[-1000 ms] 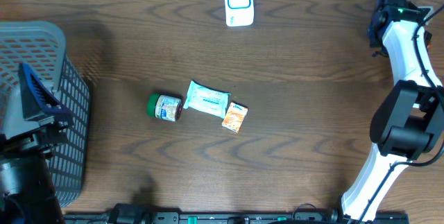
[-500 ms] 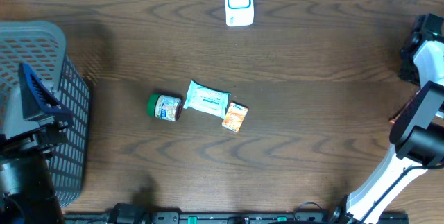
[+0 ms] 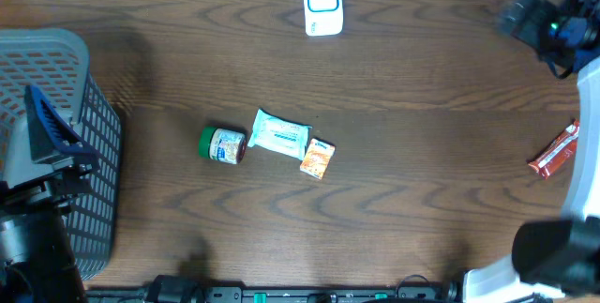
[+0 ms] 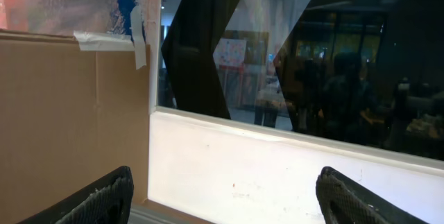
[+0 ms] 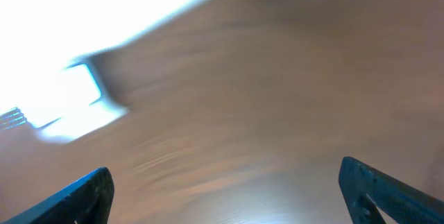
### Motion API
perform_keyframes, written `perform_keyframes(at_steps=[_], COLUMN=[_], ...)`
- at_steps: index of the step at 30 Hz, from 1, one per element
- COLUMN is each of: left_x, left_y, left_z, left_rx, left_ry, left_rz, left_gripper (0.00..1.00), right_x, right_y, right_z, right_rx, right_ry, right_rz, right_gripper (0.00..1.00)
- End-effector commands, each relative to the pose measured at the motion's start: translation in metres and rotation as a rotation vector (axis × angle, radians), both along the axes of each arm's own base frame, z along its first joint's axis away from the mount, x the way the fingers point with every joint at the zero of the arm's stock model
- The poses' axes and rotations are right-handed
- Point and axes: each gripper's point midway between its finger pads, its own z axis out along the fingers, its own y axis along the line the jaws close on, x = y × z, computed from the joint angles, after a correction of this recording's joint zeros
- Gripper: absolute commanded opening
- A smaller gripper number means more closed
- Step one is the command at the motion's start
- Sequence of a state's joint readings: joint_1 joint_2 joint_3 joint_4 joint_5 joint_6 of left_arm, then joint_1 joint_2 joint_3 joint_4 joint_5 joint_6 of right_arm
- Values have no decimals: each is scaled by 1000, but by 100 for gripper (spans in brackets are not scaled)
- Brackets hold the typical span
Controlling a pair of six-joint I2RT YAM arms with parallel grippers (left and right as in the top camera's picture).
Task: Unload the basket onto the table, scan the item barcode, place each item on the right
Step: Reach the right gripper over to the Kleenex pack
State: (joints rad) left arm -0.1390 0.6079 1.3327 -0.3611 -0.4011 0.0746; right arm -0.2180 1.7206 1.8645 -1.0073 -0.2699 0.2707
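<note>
The white scanner [image 3: 322,3] with a blue-rimmed window stands at the table's far edge, centre. A green-lidded jar [image 3: 222,144], a teal wipes pack [image 3: 280,135] and a small orange packet [image 3: 317,159] lie together mid-table. A red wrapped bar [image 3: 553,150] lies alone at the right edge. My right gripper [image 5: 225,196] is open and empty over bare wood, blurred by motion, with the scanner [image 5: 73,99] a white smear at its left. My left gripper [image 4: 225,196] is open and empty, raised toward a wall and window.
A grey mesh basket [image 3: 98,167] stands at the left edge, with the left arm [image 3: 47,134] over it. The right arm's wrist [image 3: 539,17] is at the far right corner, and its base [image 3: 548,256] fills the near right corner.
The right arm has swung out past the right edge and back to the far right corner. A red bar now lies at the right edge where the arm stood.
</note>
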Motion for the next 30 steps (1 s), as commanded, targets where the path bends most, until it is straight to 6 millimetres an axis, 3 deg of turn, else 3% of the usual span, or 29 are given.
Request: perform_keyframes(at_steps=[1,3,4,8,9,12,15,18,24,30], left_x=[0,0,0,0,0,0,0,-1,-1,-1], left_y=[1,1,1,1,1,1,1,1,1,1], left_z=[1,1,1,1,1,1,1,1,1,1], left_rx=[-8,-8,-8,-8,-8,-8,-8,-8,-8,-8], left_ry=[-7,-7,-7,-7,-7,-7,-7,-7,-7,-7], left_rz=[2,2,2,2,2,2,2,2,2,2], left_gripper=[85,84,84,84,84,84,84,84,85,84], right_x=[-19,-34,-43,-75,-82,-96,-81,-67,-76,-80], right_y=[130,165,180,225,237,265,250,232,244,266], right_z=[12,-9,-30,-93,-102,-137,-173,-208,-278,-300], right_rx=[275,168,96,-30,-28,-133,-395,-587,-544,-458], right_ry=[-69,-29,40,340,387,483,539,596,735,745], right_rz=[565,737,798,821,825,875,747,594,650,692], right_gripper=[99,99,99,99,94,26,1,1,1,1])
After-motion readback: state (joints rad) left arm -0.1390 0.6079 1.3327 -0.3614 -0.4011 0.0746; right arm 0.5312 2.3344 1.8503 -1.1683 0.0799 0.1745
